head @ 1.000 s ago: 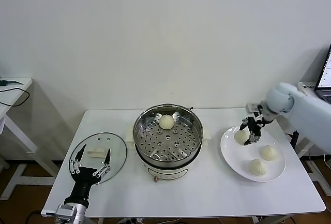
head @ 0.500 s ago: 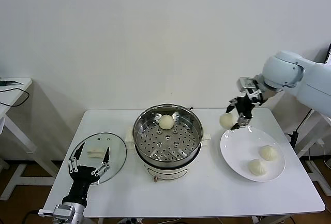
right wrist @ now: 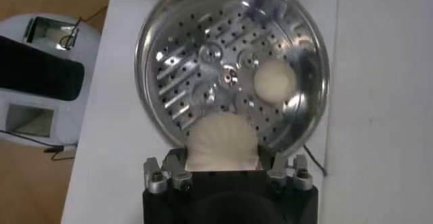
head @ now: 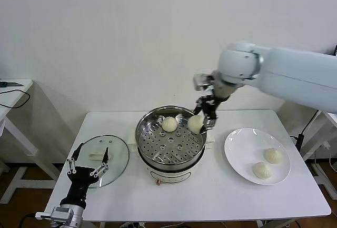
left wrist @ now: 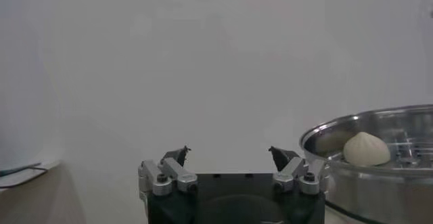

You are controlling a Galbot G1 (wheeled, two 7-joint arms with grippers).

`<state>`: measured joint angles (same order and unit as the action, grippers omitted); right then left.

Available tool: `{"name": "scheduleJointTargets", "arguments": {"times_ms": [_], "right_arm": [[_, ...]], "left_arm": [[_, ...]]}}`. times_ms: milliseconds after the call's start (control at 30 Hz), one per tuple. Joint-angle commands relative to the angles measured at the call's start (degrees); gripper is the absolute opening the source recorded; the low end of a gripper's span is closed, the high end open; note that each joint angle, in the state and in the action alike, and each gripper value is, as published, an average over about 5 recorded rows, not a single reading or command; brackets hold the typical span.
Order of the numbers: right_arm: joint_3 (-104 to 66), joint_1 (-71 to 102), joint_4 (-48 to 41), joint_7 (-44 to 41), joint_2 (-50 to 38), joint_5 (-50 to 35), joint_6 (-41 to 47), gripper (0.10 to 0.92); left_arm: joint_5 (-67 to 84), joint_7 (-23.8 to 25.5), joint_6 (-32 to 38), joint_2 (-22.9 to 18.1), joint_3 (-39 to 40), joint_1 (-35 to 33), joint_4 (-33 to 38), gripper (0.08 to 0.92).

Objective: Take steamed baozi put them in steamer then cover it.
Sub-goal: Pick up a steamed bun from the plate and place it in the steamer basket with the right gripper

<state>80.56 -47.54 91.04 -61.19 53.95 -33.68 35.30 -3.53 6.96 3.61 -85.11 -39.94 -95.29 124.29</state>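
Above the right rim of the steamer [head: 171,141], as the head camera sees it, the right gripper [head: 201,120] hangs from its pale arm, clamped around one steamed baozi [head: 196,124]. That bun sits just over the steel wall, near the pot's far right edge. A second baozi [head: 169,124] already lies on the perforated tray toward the back of the pot. On the white plate [head: 243,151] to the right of the steamer, two more baozi [head: 273,156] [head: 262,170] rest near its right side, well apart from the pot. Left of the steamer the glass lid [head: 118,159] lies flat on the white desk [head: 221,196], its white handle up. The left gripper [head: 87,166] sits at the near left corner of the desk, just at the lid's near edge, its fingers spread wide and holding nothing.

From the left wrist camera, the left gripper [left wrist: 230,161] shows its two dark fingertips well apart with only the wall behind them. The steamer [left wrist: 338,137] stands off to one side, with a baozi [left wrist: 366,149] visible inside above the rim.

From the right wrist camera, the right gripper [right wrist: 226,168] grips a baozi [right wrist: 223,141] between its fingers, over the rim of the steamer [right wrist: 152,29]. The other baozi [right wrist: 275,83] lies on the perforated tray beyond it.
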Motion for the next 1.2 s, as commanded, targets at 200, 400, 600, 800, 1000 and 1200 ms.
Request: {"name": "scheduleJointTargets", "arguments": {"times_ms": [200, 400, 600, 800, 1000, 1200], "right_arm": [[-3.29, 10.95, -15.92, 1.88, 22.48, 1.09, 4.84, 0.696], [-3.86, 14.36, -21.66, 0.62, 27.35, 5.37, 4.24, 0.696], [-4.74, 18.01, -25.42, 0.55, 29.51, 8.29, 3.93, 0.696], [-6.20, 20.14, -28.91, 0.79, 31.71, 10.07, 3.53, 0.696], [-6.95, 20.97, -30.88, 0.84, 32.96, 11.11, 2.98, 0.696], [-7.79, 19.61, -28.62, 0.04, 30.35, 11.03, 2.52, 0.751]], "left_arm": [[0.03, 0.07, -0.04, -0.02, -0.39, 0.34, -0.91, 0.823], [0.05, 0.08, -0.06, 0.05, -0.61, 0.39, -0.98, 0.823], [0.03, 0.11, -0.01, 0.10, -0.41, 0.30, -0.87, 0.823], [-0.09, 0.08, -0.01, 0.02, 0.06, 0.21, -0.78, 0.823], [-0.12, 0.10, 0.11, -0.01, -0.07, 0.14, -0.92, 0.823], [-0.09, 0.12, 0.09, -0.02, -0.30, 0.01, -0.86, 0.823]]}}
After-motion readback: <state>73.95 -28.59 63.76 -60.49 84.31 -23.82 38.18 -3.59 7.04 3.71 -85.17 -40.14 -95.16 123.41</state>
